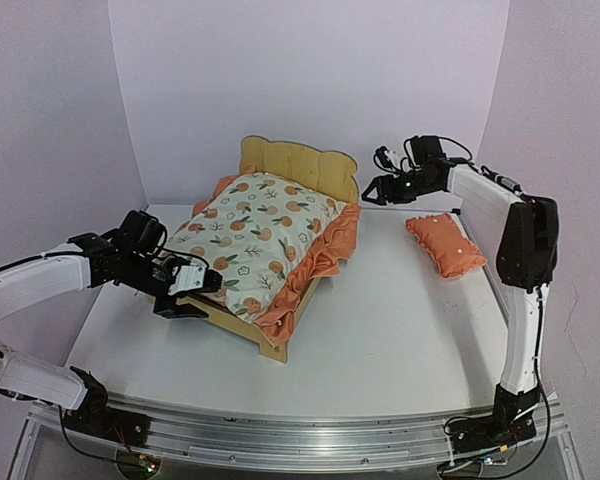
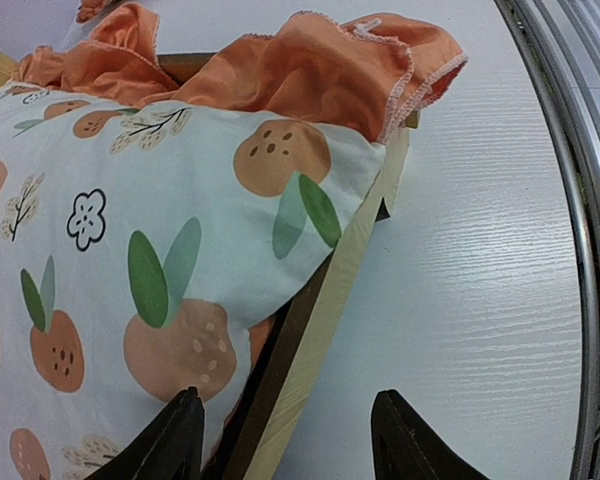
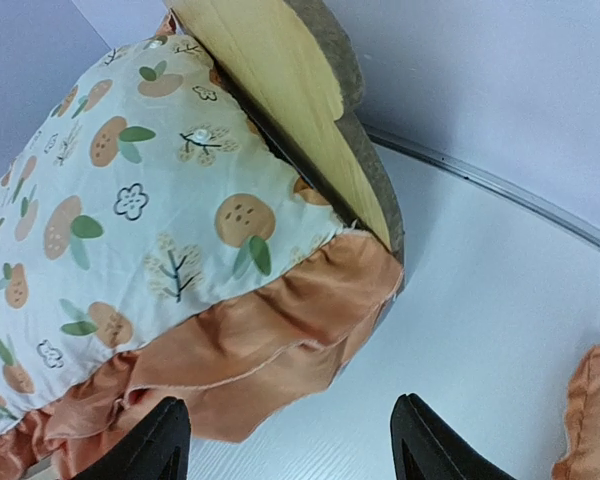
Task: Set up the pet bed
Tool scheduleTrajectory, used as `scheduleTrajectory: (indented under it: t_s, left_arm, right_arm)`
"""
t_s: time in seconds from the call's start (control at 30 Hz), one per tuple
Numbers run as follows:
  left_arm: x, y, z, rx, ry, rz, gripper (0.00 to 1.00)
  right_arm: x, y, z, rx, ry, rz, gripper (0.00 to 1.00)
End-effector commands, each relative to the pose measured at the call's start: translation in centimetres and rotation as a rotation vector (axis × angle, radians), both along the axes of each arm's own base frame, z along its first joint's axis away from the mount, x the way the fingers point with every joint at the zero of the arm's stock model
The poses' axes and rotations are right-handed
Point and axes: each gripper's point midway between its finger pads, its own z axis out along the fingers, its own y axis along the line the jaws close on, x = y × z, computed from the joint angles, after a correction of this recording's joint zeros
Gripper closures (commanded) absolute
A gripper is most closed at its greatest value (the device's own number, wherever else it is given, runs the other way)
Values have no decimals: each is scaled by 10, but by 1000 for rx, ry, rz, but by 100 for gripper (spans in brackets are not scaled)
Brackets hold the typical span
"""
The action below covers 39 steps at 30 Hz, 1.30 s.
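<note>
The pet bed (image 1: 300, 165), a light plywood frame with a scalloped headboard, stands mid-table. An orange-print ruffled mattress pad (image 1: 255, 235) lies on it. My left gripper (image 1: 192, 297) is at the bed's near left corner. In the left wrist view this gripper (image 2: 290, 435) is open, and its fingers straddle the bed's foot-end rail (image 2: 330, 300) and the pad's edge (image 2: 180, 250) without closing on them. My right gripper (image 1: 372, 190) hovers by the headboard's right end. It (image 3: 290, 445) is open and empty, just to the right of the pad's orange ruffle (image 3: 260, 350) and the headboard (image 3: 270, 70).
A small orange pillow (image 1: 445, 243) lies on the white table (image 1: 380, 330) to the right of the bed, under the right arm; its corner (image 3: 592, 410) shows in the right wrist view. Lilac walls close in the back and sides. A metal rail (image 1: 310, 440) runs along the near edge.
</note>
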Motion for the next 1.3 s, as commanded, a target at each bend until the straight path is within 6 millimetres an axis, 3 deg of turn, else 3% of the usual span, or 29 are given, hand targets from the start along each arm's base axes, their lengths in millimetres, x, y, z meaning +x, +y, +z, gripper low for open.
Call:
scheduleTrajectory:
  t_s: [0.0, 0.13, 0.3, 0.47, 0.63, 0.73, 0.9, 1.23, 1.27]
  left_arm:
    - [9, 7, 14, -27, -75, 99, 42]
    - [8, 15, 7, -30, -72, 161, 42]
    - [11, 21, -3, -33, -60, 233, 42]
    - [12, 22, -4, -51, -51, 261, 41]
    - [17, 27, -13, -29, -71, 290, 41]
    - [19, 28, -14, -15, -90, 284, 41]
    - [20, 29, -15, -1, -118, 266, 40]
    - [26, 24, -12, -20, -150, 256, 38]
    - [29, 24, -13, -17, -155, 260, 38]
  right_arm:
    - [39, 20, 7, 79, -227, 79, 30]
    - [66, 27, -3, 152, -364, 62, 30]
    - [95, 30, -17, 176, -402, 23, 32]
    - [111, 33, -33, 193, -430, 8, 38]
    - [112, 41, -38, 230, -437, 52, 63]
    - [102, 44, -35, 235, -439, 85, 75]
    - [74, 32, -38, 180, -429, 76, 83]
    - [-22, -41, -47, -27, -375, -158, 91]
    - [-33, -51, -56, -50, -349, -198, 91]
